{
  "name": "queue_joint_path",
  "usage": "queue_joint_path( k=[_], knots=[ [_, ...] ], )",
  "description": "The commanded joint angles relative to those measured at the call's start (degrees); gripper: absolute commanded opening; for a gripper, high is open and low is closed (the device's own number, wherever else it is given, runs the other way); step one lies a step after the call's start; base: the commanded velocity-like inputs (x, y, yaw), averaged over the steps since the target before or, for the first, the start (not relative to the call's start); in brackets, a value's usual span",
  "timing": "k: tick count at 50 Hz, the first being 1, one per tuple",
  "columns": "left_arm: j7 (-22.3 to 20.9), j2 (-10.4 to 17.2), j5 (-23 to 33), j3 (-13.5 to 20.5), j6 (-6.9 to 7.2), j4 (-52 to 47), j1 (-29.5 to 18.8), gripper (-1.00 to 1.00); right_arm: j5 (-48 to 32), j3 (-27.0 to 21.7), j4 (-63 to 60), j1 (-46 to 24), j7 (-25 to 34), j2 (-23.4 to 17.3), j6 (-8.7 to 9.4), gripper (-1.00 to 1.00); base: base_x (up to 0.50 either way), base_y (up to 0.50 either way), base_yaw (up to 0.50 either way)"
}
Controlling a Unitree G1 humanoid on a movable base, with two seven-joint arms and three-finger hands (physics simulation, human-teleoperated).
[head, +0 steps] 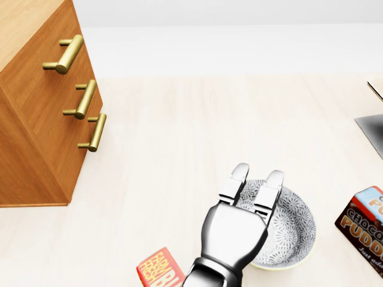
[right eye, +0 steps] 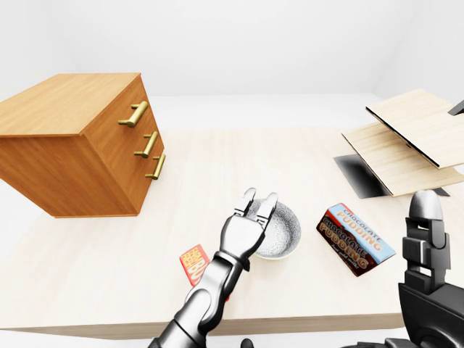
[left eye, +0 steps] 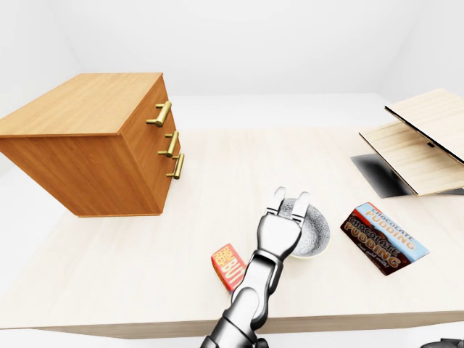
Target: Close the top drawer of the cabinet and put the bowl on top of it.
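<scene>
A wooden cabinet (left eye: 87, 138) stands on the table (left eye: 217, 174) at the left of the left-eye view, with three brass handles down its face. The top drawer's handle (head: 64, 54) sits close to the front, and that drawer looks flush with the other two. The patterned grey bowl (head: 293, 230) rests on the table at the lower right of the head view. My left hand (head: 257, 174) lies over the bowl's left rim, two fingers stretched straight across it, open; its thumb is hidden. My right hand (right eye: 424, 217) is raised at the right-eye view's lower right, fingers extended, holding nothing.
A chocolate pudding box (left eye: 384, 238) lies just right of the bowl. A small red box (left eye: 228, 264) sits beside my left forearm near the table's lower edge. Slanted wooden panels over a dark base (left eye: 420, 141) stand at the right.
</scene>
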Motion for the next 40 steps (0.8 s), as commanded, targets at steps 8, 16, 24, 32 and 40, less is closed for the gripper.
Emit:
queue_joint_path(
  k=[8,16,24,32,40],
  knots=[
    [2.15,-1.07,-0.57,2.94,0.0,5.69,-3.36,1.0,-0.4,0.12,0.0,-0.33,0.05,0.09,0.0,1.0,0.0,0.0,0.0],
    [3.37,-1.23,-0.31,3.09,0.0,7.65,-3.68,1.0,0.08,0.07,0.0,0.28,0.38,0.25,0.0,1.0,0.0,0.0,0.0],
    [4.12,-1.58,-0.31,3.68,0.0,9.73,-4.54,1.0,-0.36,0.45,0.0,-0.06,-0.15,-0.04,0.0,1.0,0.0,0.0,0.0],
    [4.71,-2.04,0.39,2.98,0.0,10.59,-4.05,1.0,0.36,-0.26,0.0,-0.09,-0.09,-0.12,0.0,1.0,0.0,0.0,0.0],
    [5.37,-2.08,0.77,2.45,0.0,11.35,-3.58,1.0,0.95,-0.75,0.0,-0.02,-0.09,-0.24,0.0,1.0,0.0,0.0,0.0]
  ],
)
